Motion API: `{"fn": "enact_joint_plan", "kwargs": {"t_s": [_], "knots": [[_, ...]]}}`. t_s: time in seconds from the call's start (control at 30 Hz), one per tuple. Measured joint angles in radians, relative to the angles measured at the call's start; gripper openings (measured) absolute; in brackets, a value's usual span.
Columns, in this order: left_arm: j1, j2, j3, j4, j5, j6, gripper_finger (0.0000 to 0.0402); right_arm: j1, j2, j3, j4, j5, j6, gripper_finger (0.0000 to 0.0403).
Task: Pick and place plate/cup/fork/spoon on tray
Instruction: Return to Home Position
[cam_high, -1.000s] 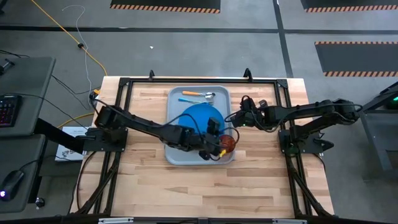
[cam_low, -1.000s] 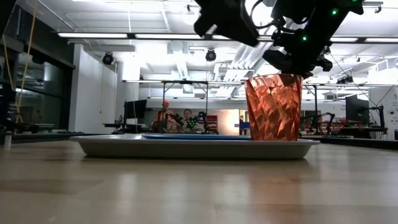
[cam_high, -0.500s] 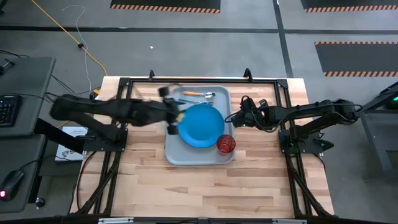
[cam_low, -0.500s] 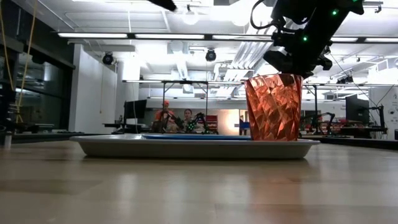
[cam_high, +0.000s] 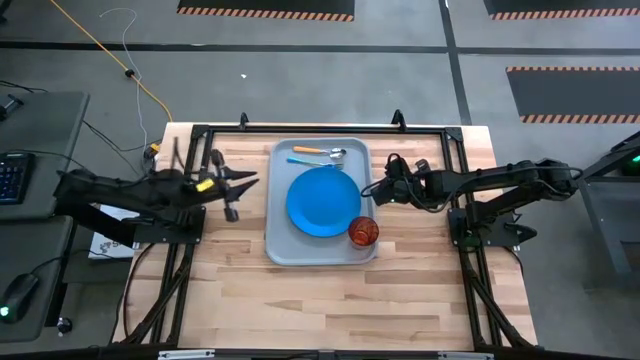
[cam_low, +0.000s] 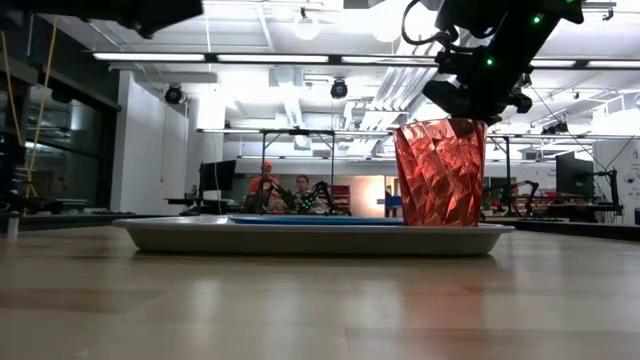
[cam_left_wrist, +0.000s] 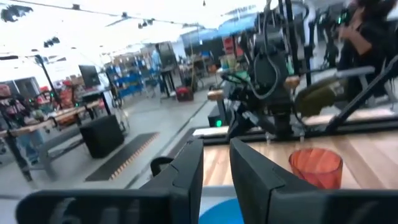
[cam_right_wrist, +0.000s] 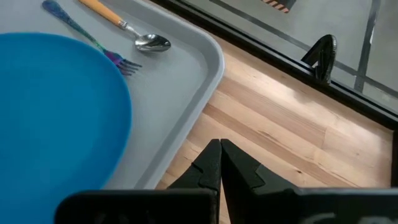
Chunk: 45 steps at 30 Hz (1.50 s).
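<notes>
The pale grey-blue tray (cam_high: 277, 245) lies mid-table. On it the blue plate (cam_high: 322, 201) lies flat, and the red-orange cup (cam_high: 363, 231) stands upright on its base in the near right corner, as the low view (cam_low: 440, 172) also shows. The orange-handled spoon (cam_high: 320, 151) and the blue fork (cam_high: 303, 160) lie along the tray's far side. My left gripper (cam_high: 240, 192) hangs open and empty left of the tray. My right gripper (cam_high: 375, 190) is shut and empty just right of the tray's right rim.
A black frame (cam_high: 300, 130) runs around the tabletop. Bare wood lies on the near side of the tray (cam_high: 320, 300). In the low view my right arm (cam_low: 490, 60) hangs above and behind the cup. People sit far off in the room (cam_low: 285, 190).
My left gripper has drawn back from above the cup at the tray's near right corner, sweeping over the plate toward the table's left edge, past the tray's left rim. The cup stays upright on the tray.
</notes>
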Motion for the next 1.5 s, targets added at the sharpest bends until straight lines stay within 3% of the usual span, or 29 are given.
{"fn": "enact_joint_plan", "kwargs": {"t_s": [0.4, 0.63, 0.77, 1.0, 1.23, 1.5], "knots": [[0.001, -0.304, -0.015, -0.202, 0.131, -0.023, 0.0042, 0.0, 0.0, 0.0, 0.003, -0.017, -0.025, 0.0], [0.001, -0.323, -0.089, -0.124, 0.223, -0.046, 0.003, 0.0, 0.0, 0.0, 0.003, -0.017, -0.025, 0.0], [0.001, -0.325, -0.111, -0.066, 0.221, -0.035, 0.0014, 0.0, 0.0, 0.0, 0.004, -0.017, -0.025, 0.0], [0.047, -0.352, -0.111, -0.115, 0.177, 0.0, 0.0001, 0.0, 0.0, 0.0, 0.002, -0.027, -0.033, 0.0], [0.126, -0.407, -0.147, -0.172, 0.254, -0.1, 0.0, 0.0, 0.0, 0.0, -0.013, -0.053, -0.042, 0.0], [0.124, -0.433, -0.246, -0.121, 0.298, -0.176, 0.0, 0.0, 0.0, 0.0, -0.013, -0.054, -0.04, 0.0]]}}
